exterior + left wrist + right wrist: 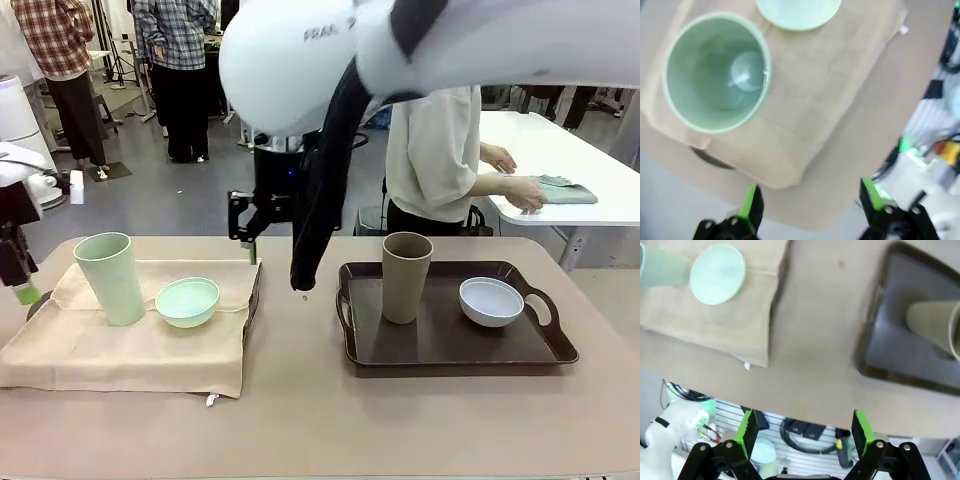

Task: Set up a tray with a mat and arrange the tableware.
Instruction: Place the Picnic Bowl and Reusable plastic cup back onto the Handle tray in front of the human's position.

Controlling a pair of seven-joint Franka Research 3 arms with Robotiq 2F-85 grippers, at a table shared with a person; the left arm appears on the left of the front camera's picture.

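Left tray (pixel 253 298): lies at the left of the table (pixel 300 410), covered by a beige mat (pixel 130 350) that overhangs it on the near side. Only a dark rim shows at the mat's right edge.

Pale green cup (pixel 108 277): upright on the mat, far left. Pale green bowl (pixel 187 301): on the mat, just right of the cup, apart from it.

Right tray (pixel 450 365): dark brown, bare, at the right of the table. Brown cup (pixel 406 276): upright on its left part. White bowl (pixel 491 301): to the right of that cup, not touching.

Left claw (pixel 810 200): released, nothing between the fingers, hanging above the left end of the table beside the mat's left edge.

Right claw (pixel 803 427): released and empty, above the far side of the table between the two trays.

Person (pixel 435 150): stands beyond the table, one hand on a grey-green cloth (pixel 565 188) on a white table further off
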